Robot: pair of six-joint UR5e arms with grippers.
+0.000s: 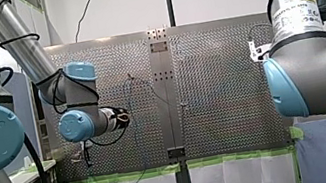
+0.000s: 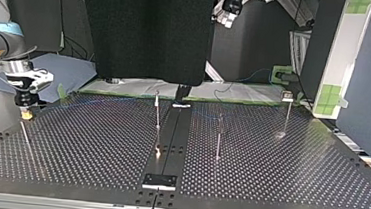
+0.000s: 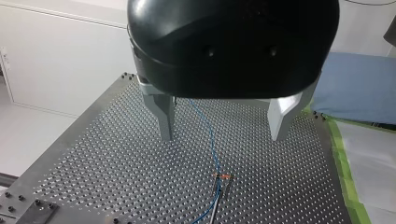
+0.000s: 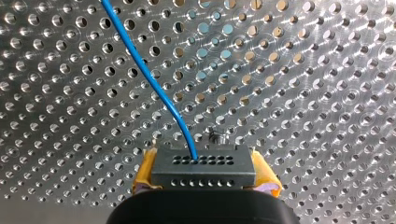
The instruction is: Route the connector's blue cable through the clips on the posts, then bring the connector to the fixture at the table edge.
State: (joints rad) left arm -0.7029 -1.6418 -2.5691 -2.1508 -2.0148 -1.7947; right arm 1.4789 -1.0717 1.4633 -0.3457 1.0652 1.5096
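In the right wrist view my right gripper [image 4: 205, 185] is shut on a grey connector [image 4: 203, 169] with rows of small holes, its yellow pads [image 4: 144, 173] against the connector's sides. The blue cable [image 4: 149, 77] leaves the connector's face and curves away over the perforated plate. In the top view that gripper [image 2: 25, 112] hangs low over the table's left corner. My left gripper [image 3: 224, 135] stands open above the table with nothing between its metal fingers [image 3: 166, 119]. Beneath it the blue cable [image 3: 208, 135] runs to a post with an orange clip [image 3: 222, 177].
Thin upright posts stand on the table in the top view: one [image 2: 157, 113] left of the centre rail, one [image 2: 218, 136] right of it, a third [image 2: 287, 112] further right. A small plate block [image 2: 160, 181] sits at the near edge. Green tape [image 1: 125, 177] lines the table's edge.
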